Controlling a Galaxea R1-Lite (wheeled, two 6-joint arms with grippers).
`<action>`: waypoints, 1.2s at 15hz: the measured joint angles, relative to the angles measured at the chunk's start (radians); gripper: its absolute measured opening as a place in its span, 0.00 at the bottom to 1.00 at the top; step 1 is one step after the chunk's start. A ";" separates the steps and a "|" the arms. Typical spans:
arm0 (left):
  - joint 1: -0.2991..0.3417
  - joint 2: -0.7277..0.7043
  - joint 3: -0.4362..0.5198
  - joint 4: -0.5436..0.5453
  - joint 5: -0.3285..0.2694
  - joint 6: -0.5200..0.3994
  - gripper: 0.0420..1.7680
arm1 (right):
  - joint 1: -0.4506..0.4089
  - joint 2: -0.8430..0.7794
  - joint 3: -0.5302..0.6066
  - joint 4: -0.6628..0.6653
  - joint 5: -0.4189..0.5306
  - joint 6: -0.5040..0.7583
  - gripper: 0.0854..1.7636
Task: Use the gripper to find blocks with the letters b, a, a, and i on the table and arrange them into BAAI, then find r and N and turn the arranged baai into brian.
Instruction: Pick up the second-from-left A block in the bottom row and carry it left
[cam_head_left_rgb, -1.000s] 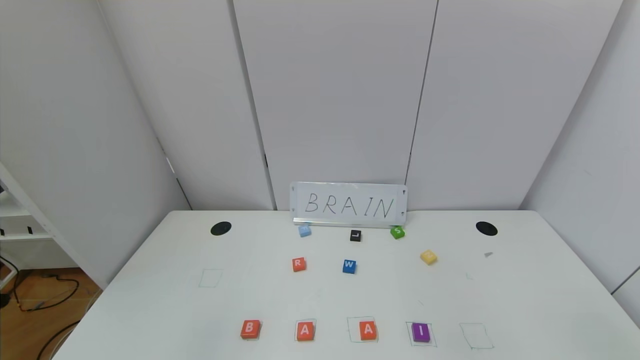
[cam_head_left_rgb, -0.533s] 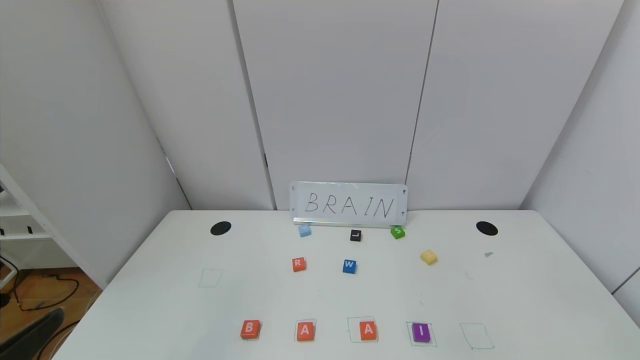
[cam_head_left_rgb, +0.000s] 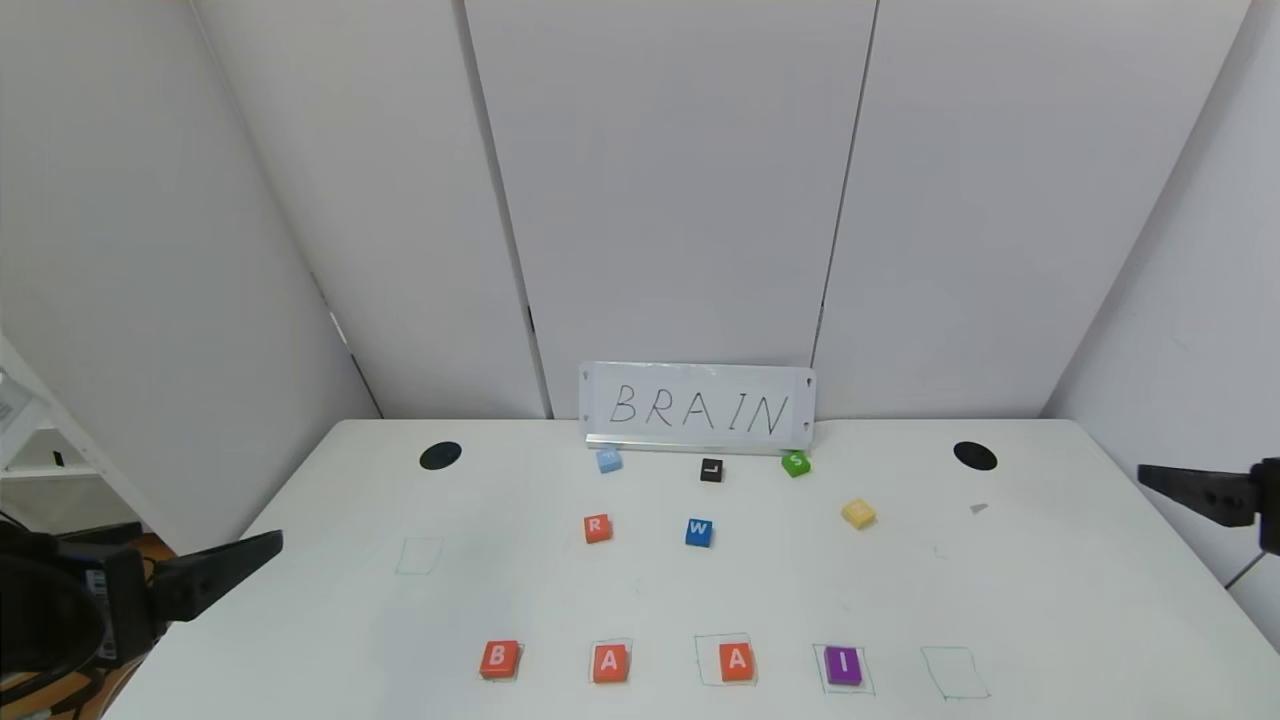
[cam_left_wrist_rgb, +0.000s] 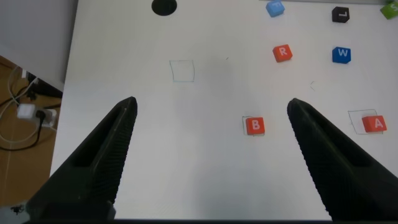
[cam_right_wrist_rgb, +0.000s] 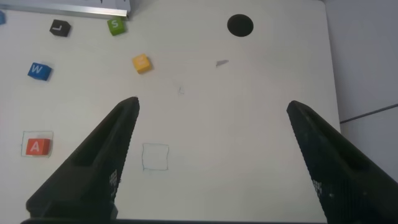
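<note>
Both claws are spread wide and hold nothing: left claw (cam_left_wrist_rgb: 208, 155) off the bench (cam_head_left_rgb: 1050, 600) edge beyond the B, right claw (cam_right_wrist_rgb: 211, 155) at the opposite edge. The blocks (cam_head_left_rgb: 611, 662) read B-A-A-I nearest you. R (cam_head_left_rgb: 597, 528) sits behind the first A, N (cam_head_left_rgb: 857, 514) behind the I. You risk nudging the W (cam_head_left_rgb: 699, 532) beside R. Plenty of room around N.

Near row: you have the blocks (cam_head_left_rgb: 670, 662) lined left to right along the table's (cam_head_left_rgb: 1050, 620) near edge.
Behind them: r (cam_head_left_rgb: 598, 528) sits left, N (cam_head_left_rgb: 858, 514) right.
Sign (cam_head_left_rgb: 698, 407): stands at your far edge.
</note>
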 joint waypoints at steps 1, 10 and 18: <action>0.000 0.056 -0.021 0.000 -0.001 -0.013 0.97 | -0.002 0.063 -0.012 -0.030 0.001 0.003 0.97; -0.024 0.351 -0.188 0.128 0.011 -0.067 0.97 | 0.008 0.232 -0.181 0.140 0.013 -0.001 0.97; -0.210 0.403 -0.474 0.601 0.084 -0.364 0.97 | 0.013 0.185 -0.180 0.144 0.013 -0.002 0.97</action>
